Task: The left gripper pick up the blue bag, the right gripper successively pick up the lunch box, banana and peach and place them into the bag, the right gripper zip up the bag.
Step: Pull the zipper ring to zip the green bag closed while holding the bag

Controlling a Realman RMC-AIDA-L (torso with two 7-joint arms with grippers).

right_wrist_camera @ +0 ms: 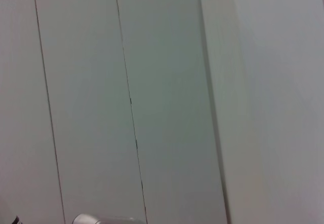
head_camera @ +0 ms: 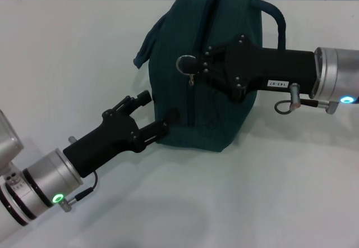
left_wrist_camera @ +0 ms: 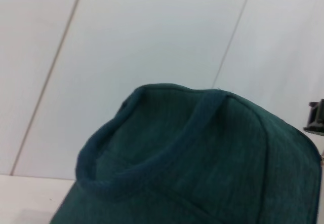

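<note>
Bag: we see the blue bag point(head_camera: 213, 68) standing upright on the white table point(head_camera: 67, 51), around the centre of the head view and reaching toward 12 o'clock, its handle arching over the top at about 1 o'clock.
Left gripper: the left gripper point(head_camera: 160, 125) comes in from 8 o'clock, and its lower finger touches the bag's lower corner; the other finger stands clear above it, so we read the claw as spread and not clamped on the cloth.
Right gripper: the right gripper point(head_camera: 193, 68) reaches in from 3 o'clock to the zipper line point(head_camera: 189, 105) on the bag's front face, its tips pinched together at the metal ring of the zipper pull point(head_camera: 185, 64).
Wrist views: the left wrist camera shows only the bag's top and handle point(left_wrist_camera: 167, 148) against the wall; the right wrist camera shows wall panels and nothing of the task.
Lunch box, banana, peach: we see none of them on the table; we judge they are already inside the bag, though its interior is hidden.
Zip: the seam below the pull looks closed in the head view.
Progress: we judge packing done and the zipping still near its start; what remains is most of the pull and letting go.
</note>
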